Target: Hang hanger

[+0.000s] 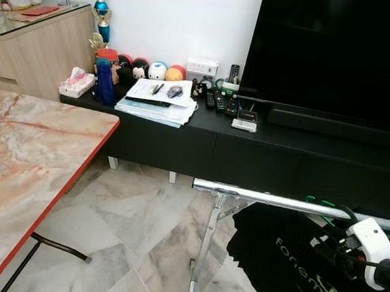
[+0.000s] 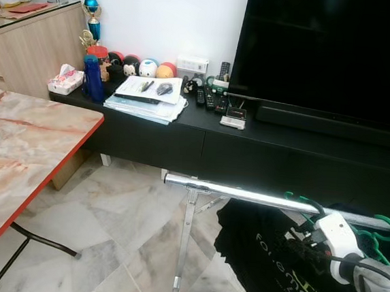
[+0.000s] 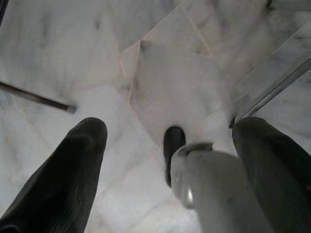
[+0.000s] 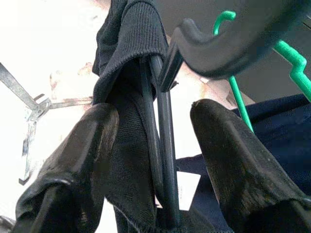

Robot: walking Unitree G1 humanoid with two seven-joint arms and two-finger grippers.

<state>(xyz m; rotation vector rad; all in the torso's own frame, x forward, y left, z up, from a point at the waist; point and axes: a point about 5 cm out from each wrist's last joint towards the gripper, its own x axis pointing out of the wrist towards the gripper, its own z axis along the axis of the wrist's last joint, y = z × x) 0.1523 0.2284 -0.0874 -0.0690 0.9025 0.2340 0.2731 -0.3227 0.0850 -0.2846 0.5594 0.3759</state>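
Note:
A silver rack rail (image 1: pixel 265 199) crosses the lower right of the head views. Below it hangs a black T-shirt (image 1: pixel 287 263) with printed lettering, on a black hanger (image 4: pixel 163 145). The hanger's hook (image 4: pixel 218 43) curves just above my fingers. My right gripper (image 4: pixel 156 114) is at the rail (image 2: pixel 245 195) with the hanger's neck and the shirt collar (image 4: pixel 129 43) between its open fingers. One finger (image 4: pixel 82 155) touches the collar and the other (image 4: pixel 228 150) stands apart from the neck. My left gripper (image 3: pixel 172 128) hangs open over the marble floor (image 3: pixel 73 53).
Green hangers (image 2: pixel 386 227) and a navy garment (image 4: pixel 282 126) sit on the rail beside my gripper. A marble table (image 1: pixel 22 172) with a red edge stands at the left. Behind are a black TV console (image 1: pixel 182 141) with clutter and a large TV (image 1: pixel 339 56).

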